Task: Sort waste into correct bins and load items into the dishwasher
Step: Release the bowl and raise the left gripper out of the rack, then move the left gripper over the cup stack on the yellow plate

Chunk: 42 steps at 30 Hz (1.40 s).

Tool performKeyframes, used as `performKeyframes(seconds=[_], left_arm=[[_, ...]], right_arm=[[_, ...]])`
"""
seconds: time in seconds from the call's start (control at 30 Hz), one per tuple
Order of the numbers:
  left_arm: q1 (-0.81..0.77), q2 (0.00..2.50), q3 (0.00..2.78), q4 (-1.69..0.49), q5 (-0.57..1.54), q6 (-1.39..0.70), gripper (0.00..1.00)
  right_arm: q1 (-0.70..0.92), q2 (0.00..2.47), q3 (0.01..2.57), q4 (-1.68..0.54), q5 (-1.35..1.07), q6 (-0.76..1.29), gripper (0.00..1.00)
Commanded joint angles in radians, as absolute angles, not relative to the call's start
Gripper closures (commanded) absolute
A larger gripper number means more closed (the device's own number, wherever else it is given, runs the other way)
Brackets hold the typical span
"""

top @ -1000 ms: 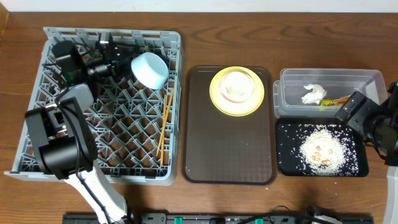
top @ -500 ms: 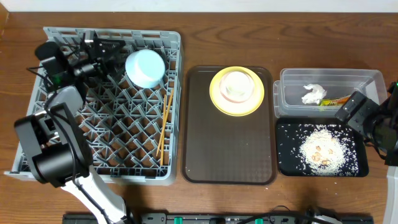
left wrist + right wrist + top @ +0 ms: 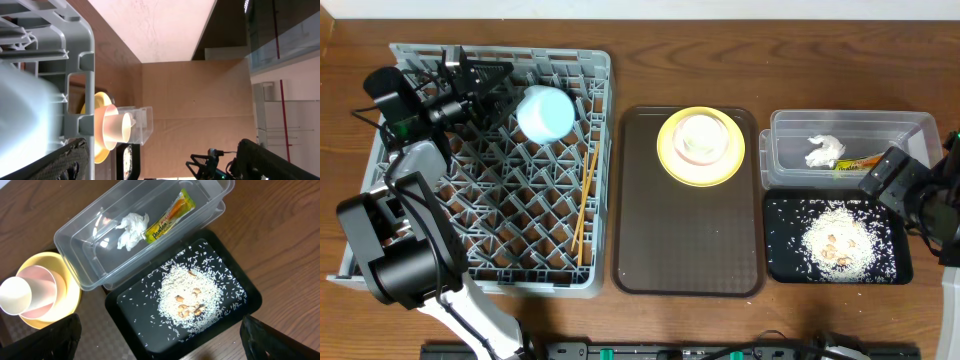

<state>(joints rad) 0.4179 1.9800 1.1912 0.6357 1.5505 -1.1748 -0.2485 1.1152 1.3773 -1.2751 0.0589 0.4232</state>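
One grey dish rack (image 3: 500, 240) fills the left of the tabletop (image 3: 720, 60). The dark brown serving tray (image 3: 690, 240) lies in the middle. The clear container (image 3: 850, 122) and black tray (image 3: 780, 215) sit side by side at the right. The yellow plate (image 3: 670, 165) rests on the serving tray's far half. The light blue bowl (image 3: 545, 112) sits bottom-up in the rack's far rows, just beside my left fingers (image 3: 60, 162), which stand wide apart. The white cup (image 3: 700, 138) stands in a pink bowl on the plate. Two chopsticks (image 3: 585, 200) lie in the rack near its right side. The napkin (image 3: 825, 150) and snack wrapper (image 3: 857, 163) lie in the clear container, and rice scraps (image 3: 838, 240) cover the black tray. My right fingers (image 3: 40, 340) hang wide apart above both bins' right end.
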Motion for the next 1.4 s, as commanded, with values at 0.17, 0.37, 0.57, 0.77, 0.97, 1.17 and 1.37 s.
performKeyframes(seconds=[0.17,0.37,0.57,0.77,0.97,1.17,1.37], left_arm=[[0.426,1.958,1.182,0.646,1.574,-1.154,0.04],[0.408,1.848,1.182,0.646,1.557,-1.164,0.05],[0.358,1.586,1.182,0.645,1.471,-1.173,0.01],[0.284,1.343,1.182,0.572,1.309,-1.154,0.0],[0.174,1.248,1.182,0.266,1.172,-0.965,0.0],[-0.006,1.255,1.199,-0.105,0.967,-0.708,0.0],[-0.237,1.291,1.336,-0.439,0.584,-0.467,0.01]], right_arm=[[-0.248,1.113,1.381,-1.276,0.059,0.41,0.01],[-0.248,1.113,1.381,-1.276,0.059,0.41,0.01],[-0.248,1.113,1.381,-1.276,0.059,0.41,0.01],[-0.248,1.113,1.381,-1.276,0.059,0.41,0.01],[-0.248,1.113,1.381,-1.276,0.059,0.41,0.01],[-0.248,1.113,1.381,-1.276,0.059,0.41,0.01],[-0.248,1.113,1.381,-1.276,0.059,0.41,0.01]])
